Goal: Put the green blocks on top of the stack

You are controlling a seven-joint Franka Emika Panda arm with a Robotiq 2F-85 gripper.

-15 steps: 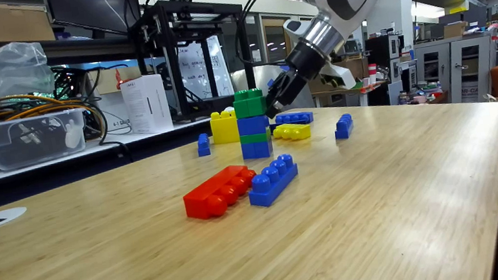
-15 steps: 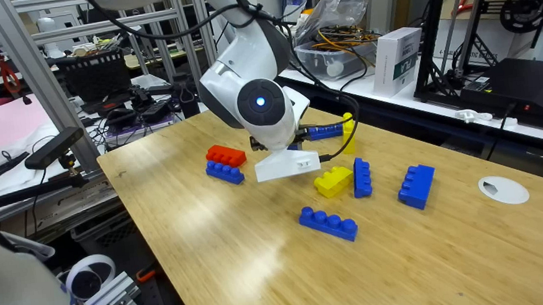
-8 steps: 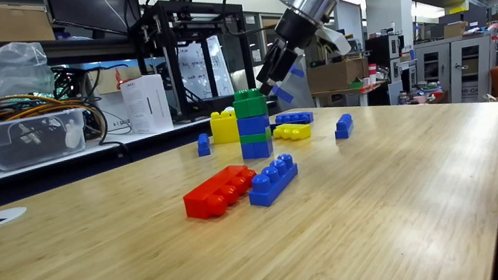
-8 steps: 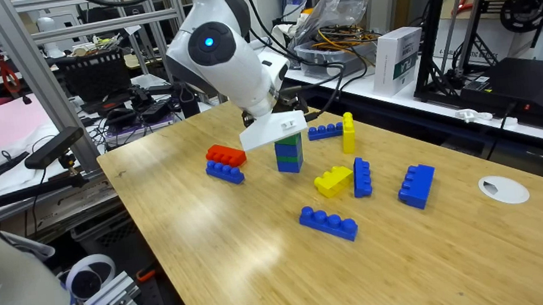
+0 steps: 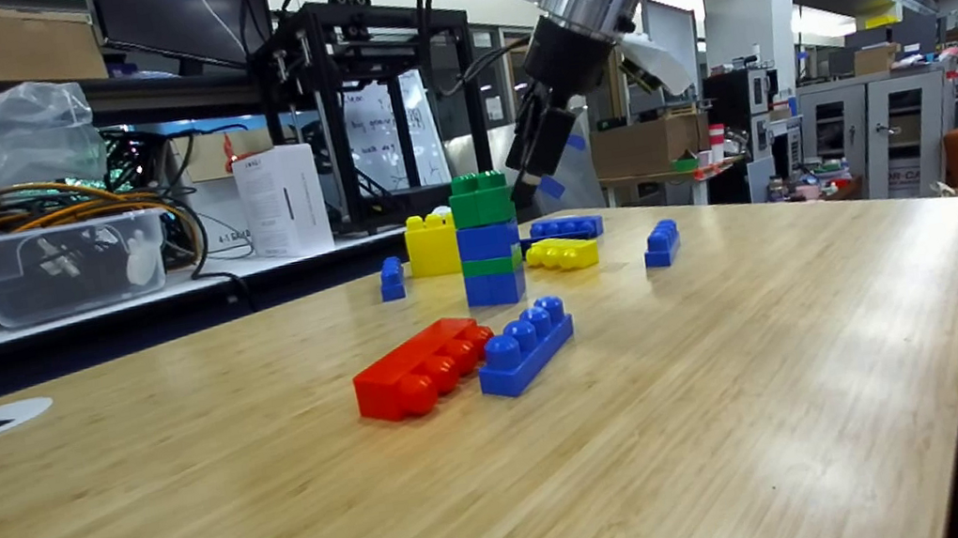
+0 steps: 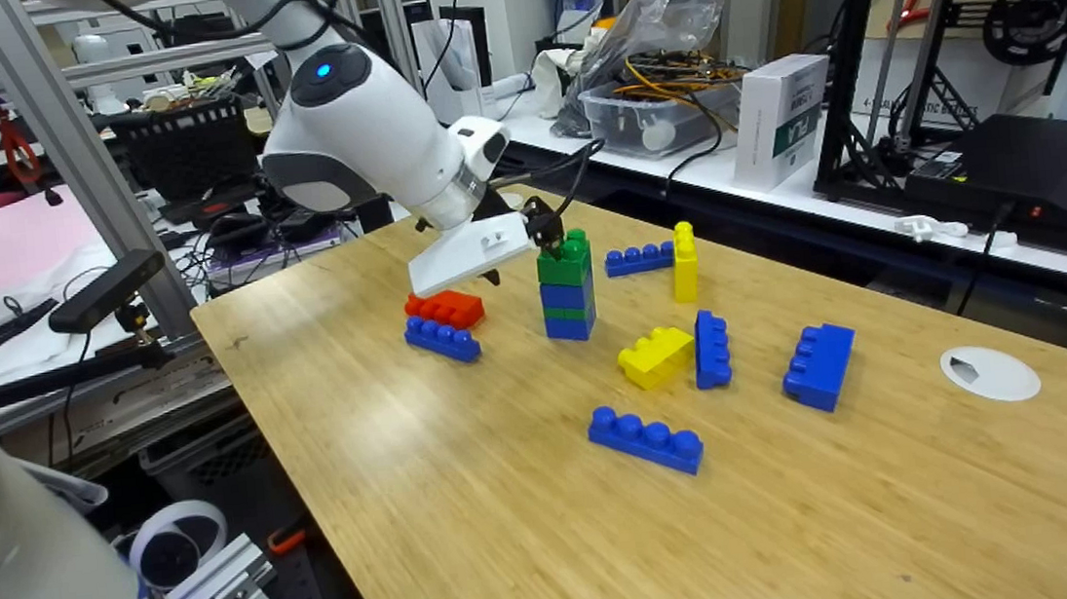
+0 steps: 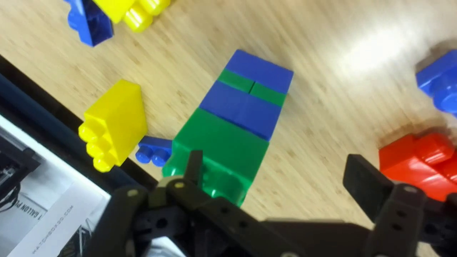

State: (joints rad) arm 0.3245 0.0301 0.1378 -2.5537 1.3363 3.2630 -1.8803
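— Where do we find the green blocks (image 5: 481, 202)?
— In the stack (image 6: 563, 297), upright on the counter (image 6: 809, 518): the thick green block (image 7: 221, 139) on top, the thin green block (image 5: 493, 265) sandwiched between 2 blue bricks (image 5: 488, 239).
— And the tool (image 7: 275, 171)?
— Its fingers (image 7: 367, 187) stand wide apart. In the wrist view we see 1 finger partly covering the thick green block; touching or not, we cannot tell.
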